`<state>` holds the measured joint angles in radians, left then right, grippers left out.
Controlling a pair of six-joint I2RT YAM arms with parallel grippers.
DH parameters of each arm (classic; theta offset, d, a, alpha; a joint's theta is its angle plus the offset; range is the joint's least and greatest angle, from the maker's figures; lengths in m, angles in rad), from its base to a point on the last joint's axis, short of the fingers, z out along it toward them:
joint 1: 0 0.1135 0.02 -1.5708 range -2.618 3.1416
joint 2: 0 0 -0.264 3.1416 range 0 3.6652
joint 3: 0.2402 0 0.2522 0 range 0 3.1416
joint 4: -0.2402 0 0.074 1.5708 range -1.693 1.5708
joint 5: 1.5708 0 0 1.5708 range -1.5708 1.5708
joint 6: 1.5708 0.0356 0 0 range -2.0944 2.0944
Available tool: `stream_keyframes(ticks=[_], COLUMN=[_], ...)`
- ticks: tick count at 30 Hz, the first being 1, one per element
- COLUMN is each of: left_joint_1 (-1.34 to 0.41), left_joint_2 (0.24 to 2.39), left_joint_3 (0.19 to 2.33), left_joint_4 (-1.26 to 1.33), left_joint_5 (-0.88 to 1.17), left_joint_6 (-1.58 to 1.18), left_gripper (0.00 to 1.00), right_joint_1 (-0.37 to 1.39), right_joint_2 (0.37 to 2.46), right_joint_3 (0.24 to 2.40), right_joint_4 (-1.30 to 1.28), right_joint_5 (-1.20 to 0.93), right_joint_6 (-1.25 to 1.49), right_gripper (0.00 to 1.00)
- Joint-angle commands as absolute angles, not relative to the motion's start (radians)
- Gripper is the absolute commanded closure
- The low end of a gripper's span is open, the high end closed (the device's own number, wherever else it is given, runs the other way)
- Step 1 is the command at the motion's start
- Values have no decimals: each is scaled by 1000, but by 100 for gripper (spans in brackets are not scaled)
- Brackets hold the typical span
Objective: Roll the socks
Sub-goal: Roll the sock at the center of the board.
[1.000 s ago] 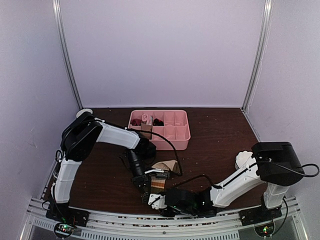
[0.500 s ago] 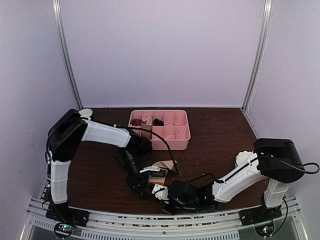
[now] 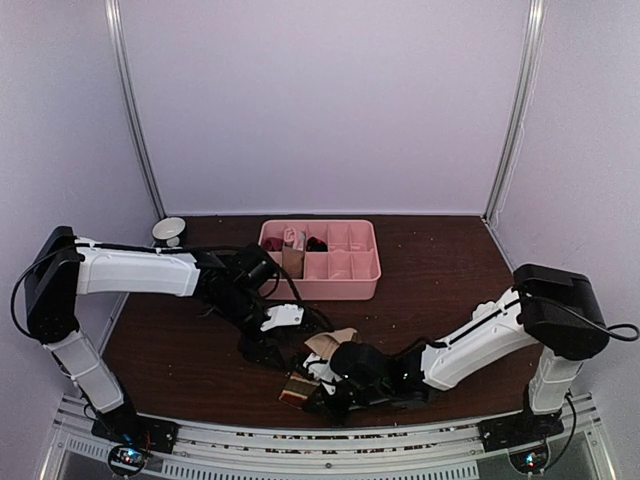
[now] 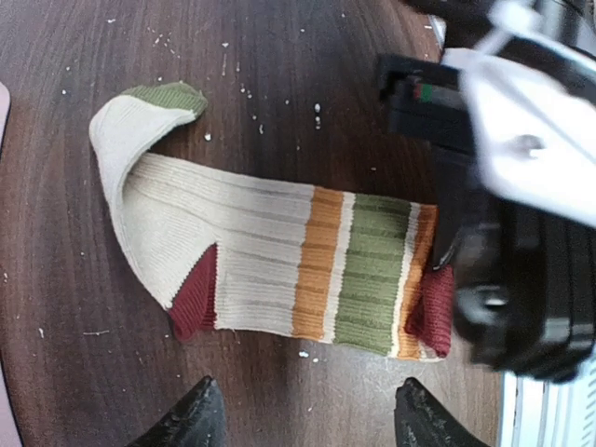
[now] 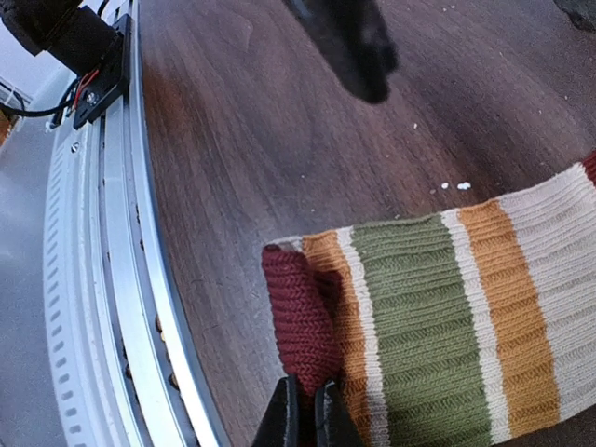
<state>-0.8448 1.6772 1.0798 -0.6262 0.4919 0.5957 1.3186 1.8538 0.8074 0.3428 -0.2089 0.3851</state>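
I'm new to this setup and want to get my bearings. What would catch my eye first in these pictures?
The beige striped sock lies stretched out on the dark wooden table near its front edge, its maroon cuff pinched in the shut right tool. The left tool hovers open above it, and a pink divided tray sits further back at the table's middle.

Right hand [image 5: 305,399] tight on striped sock [image 5: 438,317]

The dark wooden counter [image 3: 440,270] carries a pink divided tray [image 3: 340,285] at 12 o'clock and a white bowl [image 3: 169,231] at 10. A beige striped sock [image 4: 270,270] lies at 6 among white specks [image 4: 317,109].
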Motion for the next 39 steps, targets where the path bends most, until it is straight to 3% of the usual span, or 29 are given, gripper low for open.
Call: stream_keyframes(ticks=[1, 11, 20, 32, 39], left_joint_1=[-839, -848, -938, -1020, -1043], left_joint_2=[1643, 1619, 1706, 1736, 1734], left_joint_3=[1044, 974, 1000, 981, 972], left_joint_4=[-562, -509, -517, -461, -494], left_joint_5=[491, 540, 496, 394, 395], left_joint_6=[611, 629, 690, 728, 752], left_gripper=[38, 43, 54, 51, 69], right_joint_1=[1252, 1130, 1073, 1050, 1036], right_joint_2=[1909, 1996, 2083, 2100, 2101], right_joint_3=[793, 753, 763, 767, 758], right_joint_4=[239, 346, 331, 309, 319], right_joint_5=[-361, -549, -627, -641, -653], right_joint_6=[510, 745, 924, 956, 965], right_gripper=[100, 100, 100, 100, 100])
